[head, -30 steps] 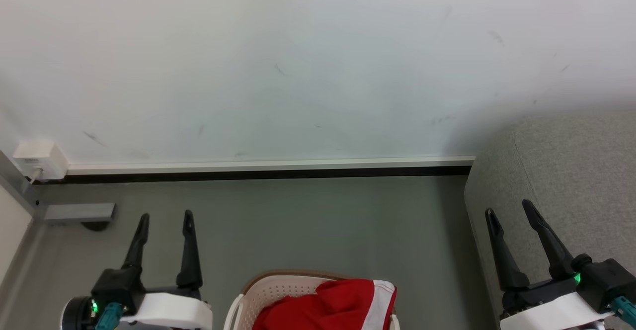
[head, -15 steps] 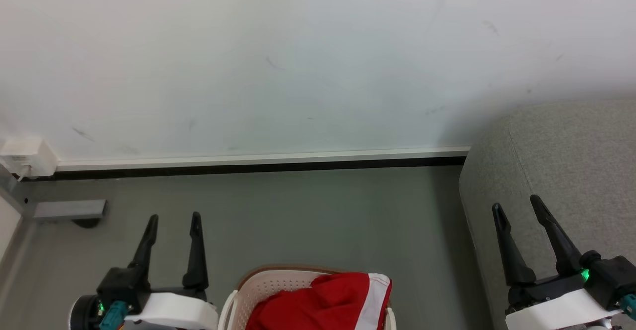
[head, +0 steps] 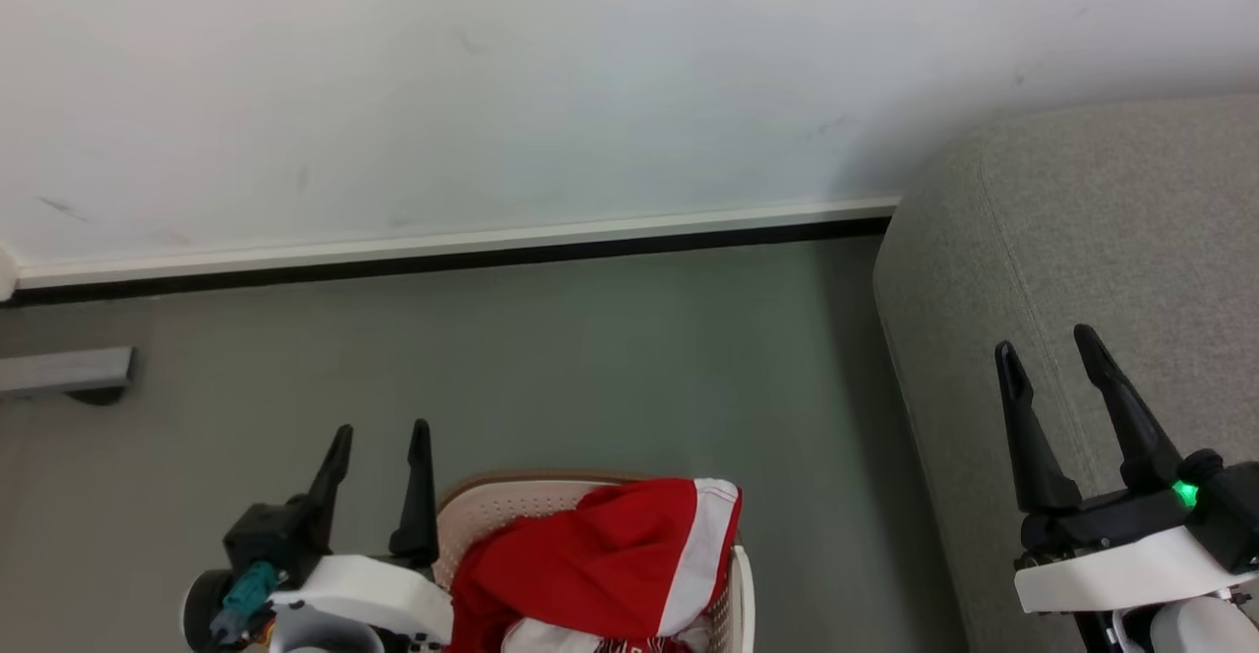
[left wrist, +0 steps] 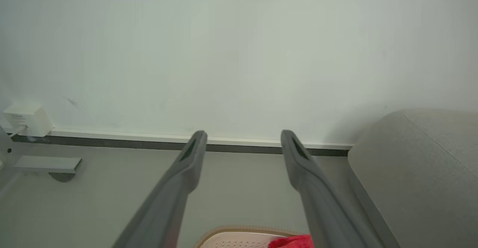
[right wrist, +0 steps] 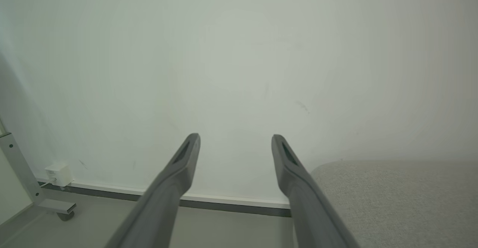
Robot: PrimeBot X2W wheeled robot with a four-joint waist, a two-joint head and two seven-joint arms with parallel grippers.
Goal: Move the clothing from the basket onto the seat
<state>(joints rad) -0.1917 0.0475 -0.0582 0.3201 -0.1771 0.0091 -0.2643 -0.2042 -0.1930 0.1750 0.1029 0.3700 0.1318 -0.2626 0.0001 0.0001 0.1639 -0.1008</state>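
The robot's head has moved, tipping down, so the skirting (head: pixel 443 245) sits higher in its view and more of the basket (head: pixel 492 501) and sofa (head: pixel 1082 220) shows; the things themselves lie as they did. From where I stand, the jersey (head: pixel 600 555) is heaped in the basket, its white band draped over the rim on the sofa side. The basket stands on the grey floor (head: pixel 590 358), a strip of bare floor between it and the sofa. The left gripper (head: pixel 382 427) hangs just beside the basket's left rim, fingers spread and empty. The right gripper (head: pixel 1045 338) hangs over the sofa's edge (a green light glows at its base), fingers likewise apart, holding nothing.
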